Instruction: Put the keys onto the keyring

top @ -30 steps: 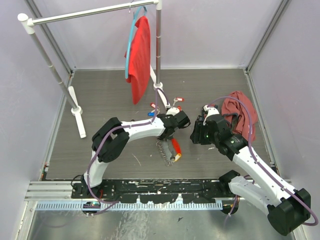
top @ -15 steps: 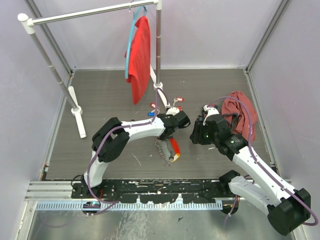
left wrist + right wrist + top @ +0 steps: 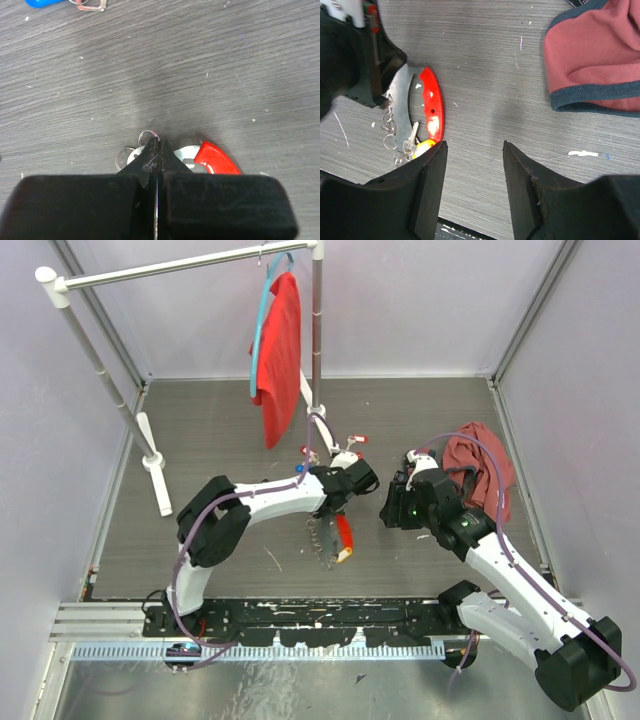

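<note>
grey wood tabletop; left fingers pinch the red-and-silver crescent keyring, keys dangling; right fingers spread.

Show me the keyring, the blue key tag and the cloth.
keyring (image 3: 435, 95): right wrist view, red plastic piece.
blue key tag (image 3: 44, 2): left wrist view, its lower edge.
cloth (image 3: 600, 55): right wrist view, pink middle.

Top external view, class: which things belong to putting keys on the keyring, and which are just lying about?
Belong: keyring, held by the left pincer; yellow-tagged key; blue-tagged key; red-tagged key.
Lying about: clothes rack; red cloth on hanger; pink garment.
</note>
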Controlling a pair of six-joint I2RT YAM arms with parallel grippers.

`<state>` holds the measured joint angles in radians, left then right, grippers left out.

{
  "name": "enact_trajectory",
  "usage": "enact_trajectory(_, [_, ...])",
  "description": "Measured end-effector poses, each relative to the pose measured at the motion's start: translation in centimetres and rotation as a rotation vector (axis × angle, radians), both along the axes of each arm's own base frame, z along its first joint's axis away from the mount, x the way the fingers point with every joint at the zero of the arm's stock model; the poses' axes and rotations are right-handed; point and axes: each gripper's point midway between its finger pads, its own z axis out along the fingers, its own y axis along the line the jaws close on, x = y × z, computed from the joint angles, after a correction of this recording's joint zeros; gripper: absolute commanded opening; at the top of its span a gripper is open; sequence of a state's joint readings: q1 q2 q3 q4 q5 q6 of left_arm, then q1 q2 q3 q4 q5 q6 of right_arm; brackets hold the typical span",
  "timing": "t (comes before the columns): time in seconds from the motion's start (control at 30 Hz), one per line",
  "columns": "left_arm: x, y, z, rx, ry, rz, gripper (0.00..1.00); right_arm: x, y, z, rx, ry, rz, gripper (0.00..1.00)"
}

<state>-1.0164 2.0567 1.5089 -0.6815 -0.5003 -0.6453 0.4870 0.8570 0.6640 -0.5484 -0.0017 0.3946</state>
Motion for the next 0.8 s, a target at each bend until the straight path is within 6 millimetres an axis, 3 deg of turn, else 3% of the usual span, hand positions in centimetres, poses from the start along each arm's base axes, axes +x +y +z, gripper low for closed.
enact_trajectory(0.43, [-1.4, -1.1, 8.9, -0.316, -0.114, -0.109, 0.00, -0.2, -0.4, 2.0, 0.021, -0.074, -0.003, 0.57])
enact_trajectory(0.8, [-5.4, -3.7, 16.9, -0.667, -0.159, -0.387, 0.00, -0.6, -0.4, 10.4, 0.123, -0.367, 0.054, 0.72])
